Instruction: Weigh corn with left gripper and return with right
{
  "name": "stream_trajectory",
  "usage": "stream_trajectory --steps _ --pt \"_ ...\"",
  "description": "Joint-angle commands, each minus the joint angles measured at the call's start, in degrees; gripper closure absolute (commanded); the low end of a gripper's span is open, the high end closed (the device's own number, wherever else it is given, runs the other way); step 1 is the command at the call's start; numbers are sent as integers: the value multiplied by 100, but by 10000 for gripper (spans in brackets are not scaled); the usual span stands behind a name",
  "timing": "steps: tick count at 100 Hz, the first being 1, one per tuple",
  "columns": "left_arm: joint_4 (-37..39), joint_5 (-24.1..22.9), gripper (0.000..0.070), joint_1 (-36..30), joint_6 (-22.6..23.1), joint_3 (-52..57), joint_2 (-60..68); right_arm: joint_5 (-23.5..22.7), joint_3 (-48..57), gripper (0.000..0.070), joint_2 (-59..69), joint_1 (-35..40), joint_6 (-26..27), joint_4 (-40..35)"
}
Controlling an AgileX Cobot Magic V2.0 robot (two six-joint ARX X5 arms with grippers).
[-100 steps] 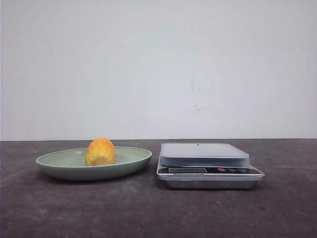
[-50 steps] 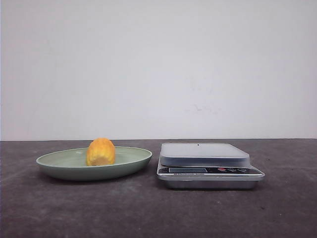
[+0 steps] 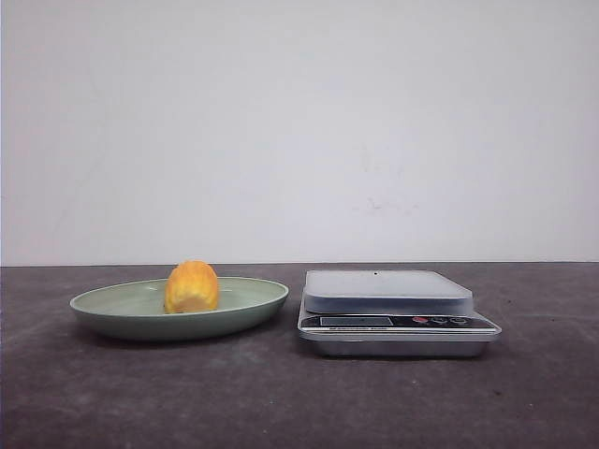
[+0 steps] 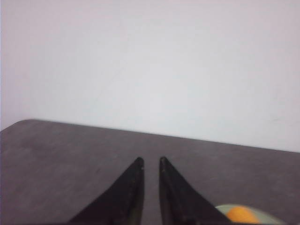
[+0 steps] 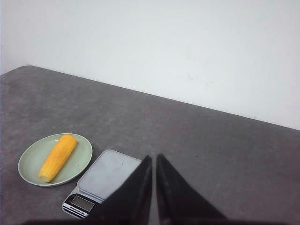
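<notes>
On the plate [image 3: 245, 305] left of the scale [image 3: 393, 313], the corn [image 3: 191, 286] could roll off if the left gripper's [image 4: 150, 161] nearly closed fingers nudge it.

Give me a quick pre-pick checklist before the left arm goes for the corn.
1. Corn lying in the green plate: ok.
2. Scale platform bare: ok.
3. Scale display reading: cannot tell, too small.
4. Left gripper empty, fingers nearly together: not ok, open wider first.
5. Right gripper empty and held away from the plate: ok.
6. Left gripper lined up over the corn: not ok, the corn sits off to one side.
</notes>
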Motion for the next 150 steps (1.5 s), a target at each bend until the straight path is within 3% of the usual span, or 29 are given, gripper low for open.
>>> stream_trajectory --steps 1,56,150 --pt "118 35 681 55 111 -245 -4 9 96 691 33 66 81 59" --pt "144 125 681 90 138 -1659 -4 7 96 691 33 66 83 59" --pt "157 122 681 90 245 -1661 -4 13 96 691 33 66 76 63"
